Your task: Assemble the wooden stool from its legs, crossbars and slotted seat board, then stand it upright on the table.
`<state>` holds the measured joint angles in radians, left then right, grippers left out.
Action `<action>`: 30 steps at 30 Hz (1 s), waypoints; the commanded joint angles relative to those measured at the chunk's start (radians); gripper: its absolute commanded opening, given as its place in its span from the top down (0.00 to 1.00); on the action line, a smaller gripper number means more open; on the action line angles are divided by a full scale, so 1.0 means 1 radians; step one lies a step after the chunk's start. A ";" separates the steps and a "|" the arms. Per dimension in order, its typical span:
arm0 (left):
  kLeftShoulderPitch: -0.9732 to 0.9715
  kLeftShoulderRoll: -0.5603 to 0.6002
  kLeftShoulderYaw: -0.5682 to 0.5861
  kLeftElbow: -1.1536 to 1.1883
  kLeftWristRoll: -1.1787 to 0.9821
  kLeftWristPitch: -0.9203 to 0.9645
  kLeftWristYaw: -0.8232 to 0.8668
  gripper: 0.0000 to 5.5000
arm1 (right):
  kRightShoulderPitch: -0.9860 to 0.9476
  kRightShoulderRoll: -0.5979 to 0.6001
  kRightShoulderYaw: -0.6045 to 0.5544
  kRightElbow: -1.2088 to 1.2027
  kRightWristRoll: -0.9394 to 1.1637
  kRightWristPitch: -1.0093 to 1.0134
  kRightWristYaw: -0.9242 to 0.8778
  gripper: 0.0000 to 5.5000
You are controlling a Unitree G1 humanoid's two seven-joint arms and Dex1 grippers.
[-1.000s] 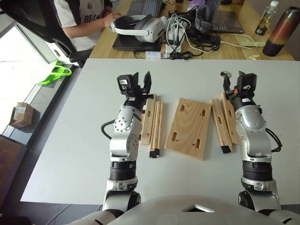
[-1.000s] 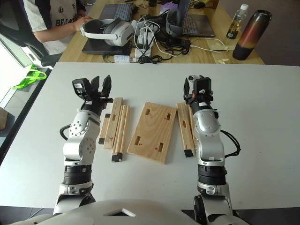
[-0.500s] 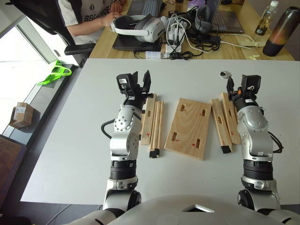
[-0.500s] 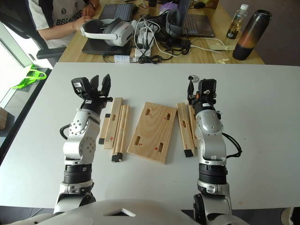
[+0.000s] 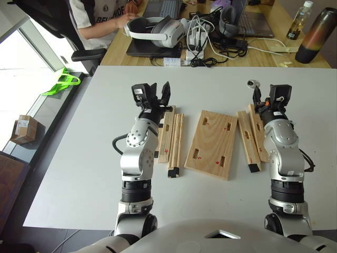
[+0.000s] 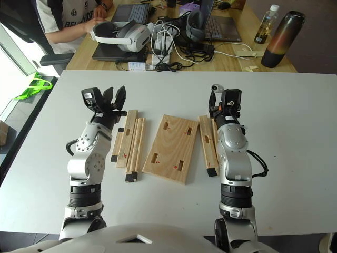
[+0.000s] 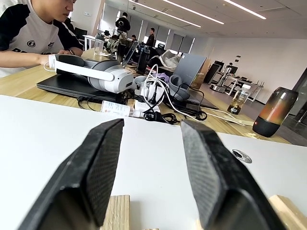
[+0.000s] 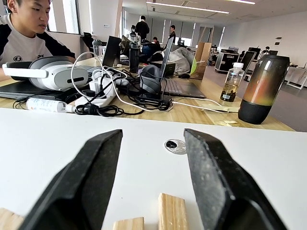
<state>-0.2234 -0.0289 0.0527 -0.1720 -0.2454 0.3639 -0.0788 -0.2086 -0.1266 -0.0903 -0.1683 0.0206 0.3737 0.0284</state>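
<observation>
**A:** How far was the stool at that moment?

**B:** Nothing was joined yet. The seat board lay flat in the middle of the table, with its four slots facing up. The left sticks, which I took for legs and crossbars, lay just beside it, side by side and close together. The right sticks lay on its other side in the same way.

**A:** And the hands?

**B:** Both were empty, with the fingers spread apart. The left gripper was at the far end of the left sticks, a little outside them. The right gripper was over the far end of the right sticks, and in the right wrist view two stick ends showed between its fingers.

**A:** So which step was it?

**B:** In my judgement it was the very first one, choosing a piece to pick up.

**A:** What did the next move ask for?

**B:** I think one gripper had to go down and close on a single stick. Because the sticks lay close together, there was a risk of catching two at once or pushing the neighbour away. Which stick was a leg and which a crossbar, I could not tell.
</observation>
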 commanded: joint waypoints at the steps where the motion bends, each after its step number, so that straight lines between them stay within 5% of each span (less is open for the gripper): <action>1: -0.039 0.119 0.038 -0.081 -0.017 0.123 -0.039 0.50 | 0.025 0.008 -0.017 -0.042 0.001 0.012 -0.022 0.57; 7: 0.273 0.491 0.160 -0.158 -0.072 0.294 -0.331 0.34 | 0.147 0.024 -0.057 -0.202 0.005 0.074 -0.062 0.57; 14: 0.626 0.747 0.185 -0.127 -0.044 0.081 -0.706 0.15 | 0.285 0.083 -0.014 -0.396 -0.044 0.128 -0.128 0.57; 19: 0.679 0.794 0.152 -0.074 -0.027 0.022 -0.800 0.11 | 0.330 0.111 0.023 -0.456 -0.043 0.160 -0.129 0.57; 25: 0.526 0.687 0.033 0.080 0.131 -0.069 -0.611 0.11 | 0.294 0.131 0.038 -0.457 0.009 0.207 -0.094 0.57; 30: 0.510 0.647 0.022 0.090 0.021 0.010 -0.668 0.11 | 0.284 0.145 0.039 -0.464 0.032 0.223 -0.092 0.57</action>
<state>0.2729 0.6214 0.0984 -0.1046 -0.2161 0.3313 -0.7210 0.0945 0.0045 -0.0510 -0.6246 0.0362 0.5775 -0.0592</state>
